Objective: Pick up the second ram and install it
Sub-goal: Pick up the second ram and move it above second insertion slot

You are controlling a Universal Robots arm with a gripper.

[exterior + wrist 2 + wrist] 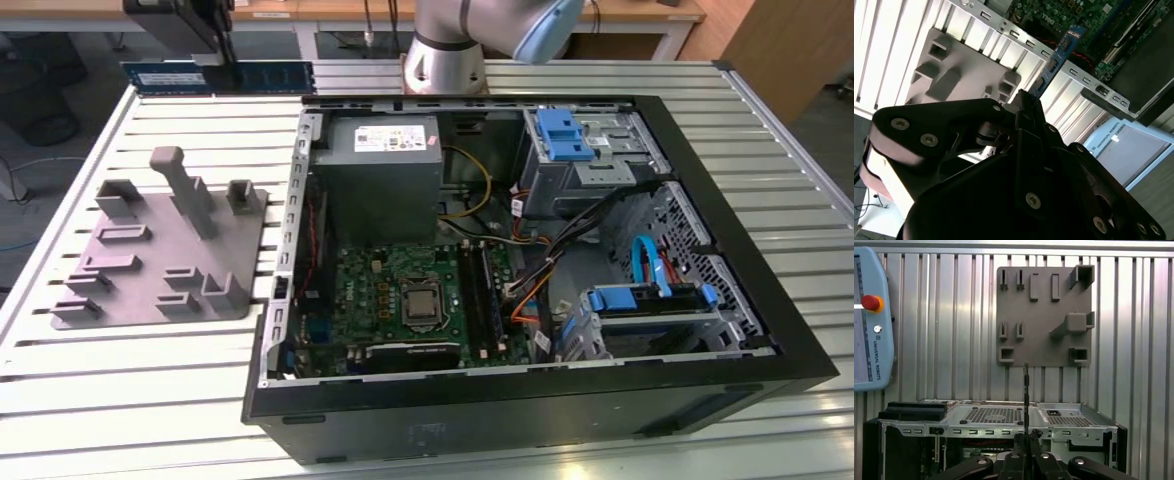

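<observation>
— What are the jaws doing?

— The gripper point(222, 62) is clenching the second ram point(160, 77). Its jaws are pressing on the two flat faces of the strip, roughly at mid-length.

— How is the strip sitting in them?

— In the exterior view it is hanging level and on edge, with its pale label showing on the half toward the exterior view's left. In the second wrist view the ram point(1056, 57) is sticking out past the gripper point(1026, 98), dark chips facing the camera. In the first wrist view it is showing edge-on as a thin dark line.

— And where is it hanging?

— It is being held in the air, touching nothing but the jaws. In the exterior view it is showing near the far corner of the computer case point(534, 405), on the exterior view's left.

— What is lying around it?

— The grey fixture point(134, 262) is resting on the slatted table point(134, 385) just beside the case, on the exterior view's left, its posts standing upright. The case is lying open, with the green motherboard point(387, 285) facing up inside it and a grey power supply point(380, 175) sitting beyond the board. The arm's base point(447, 60) is standing behind the case. A pale blue pendant point(869, 340) with a red button is showing in the first wrist view.
</observation>
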